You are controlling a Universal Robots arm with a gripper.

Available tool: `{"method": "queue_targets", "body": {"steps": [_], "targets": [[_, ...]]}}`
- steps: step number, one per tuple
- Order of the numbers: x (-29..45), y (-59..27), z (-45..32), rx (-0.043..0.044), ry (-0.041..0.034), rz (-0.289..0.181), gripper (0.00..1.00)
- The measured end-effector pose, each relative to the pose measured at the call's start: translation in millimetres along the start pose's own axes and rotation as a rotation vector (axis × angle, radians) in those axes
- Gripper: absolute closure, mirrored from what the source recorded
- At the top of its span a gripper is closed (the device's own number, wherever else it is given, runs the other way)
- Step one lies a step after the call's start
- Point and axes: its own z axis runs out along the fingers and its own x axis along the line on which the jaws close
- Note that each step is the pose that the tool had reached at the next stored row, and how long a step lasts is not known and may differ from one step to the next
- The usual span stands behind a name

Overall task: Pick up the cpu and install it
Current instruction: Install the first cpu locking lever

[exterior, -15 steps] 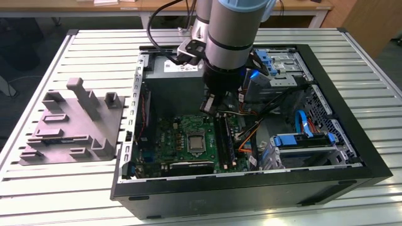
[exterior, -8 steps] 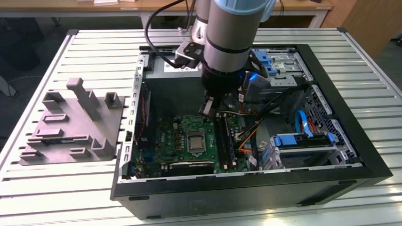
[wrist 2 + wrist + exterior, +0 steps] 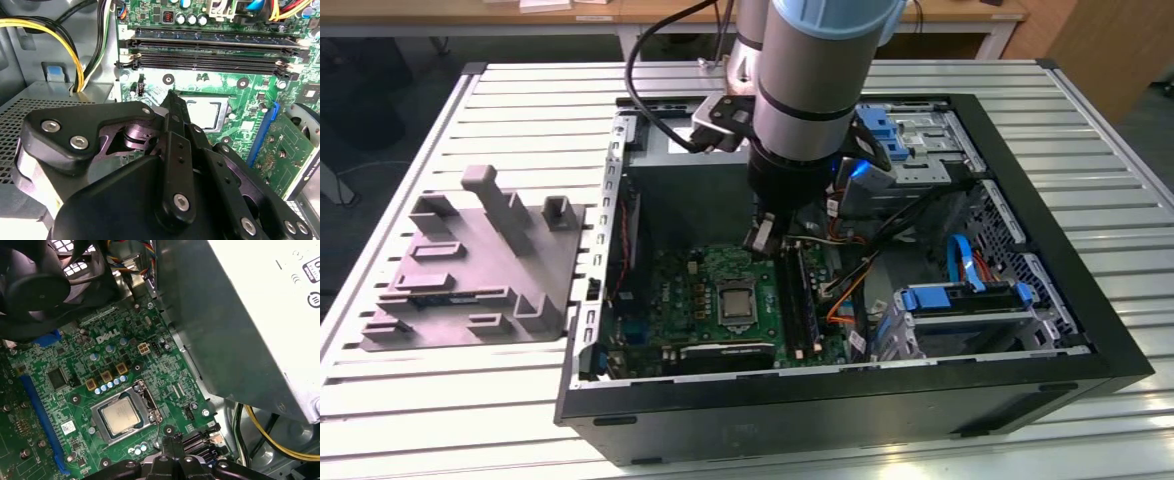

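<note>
While the arm reached down into the open computer case (image 3: pixel 1067 330), the gripper (image 3: pixel 762 238) hung just above the green motherboard (image 3: pixel 700 295), near the memory slots (image 3: pixel 210 55) rather than directly over the socket (image 3: pixel 125 412). In the first wrist view the cpu (image 3: pixel 120 417) already lay flat inside that socket, its silvery top level and square within the metal frame, so the chip appeared to have been seated; whether the retaining frame was latched over it could not be made out from this angle. The gripper carried nothing: in the second wrist view its fingers (image 3: pixel 176 107) stood drawn together to a narrow point with no object between them, and they touched neither the chip nor the board. That closed, empty pose suited a tool hovering clear of delicate parts, since spread fingers would have risked catching the yellow and black cables (image 3: pixel 75 45) that ran just beside the board. The fingertips pointed toward the socket edge, apart from it. On the exterior view's left, the grey moulded tray (image 3: pixel 467 290) sat outside the case on the slatted table (image 3: pixel 454 400), well apart from the gripper, its upright posts bare, which fitted a chip that had left its holder. The dark fan (image 3: pixel 35 285) stood near the socket.
</note>
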Motion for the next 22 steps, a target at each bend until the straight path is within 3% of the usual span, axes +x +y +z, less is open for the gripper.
{"method": "queue_targets", "body": {"steps": [4, 10, 22], "targets": [[0.4, 0.3, 0.1, -0.0001, 0.0002, -0.004, 0.89], [1.2, 0.9, 0.3, -0.0004, 0.0056, -0.075, 0.89], [11.1, -0.9, 0.7, 0.0009, 0.0099, -0.142, 0.89]]}}
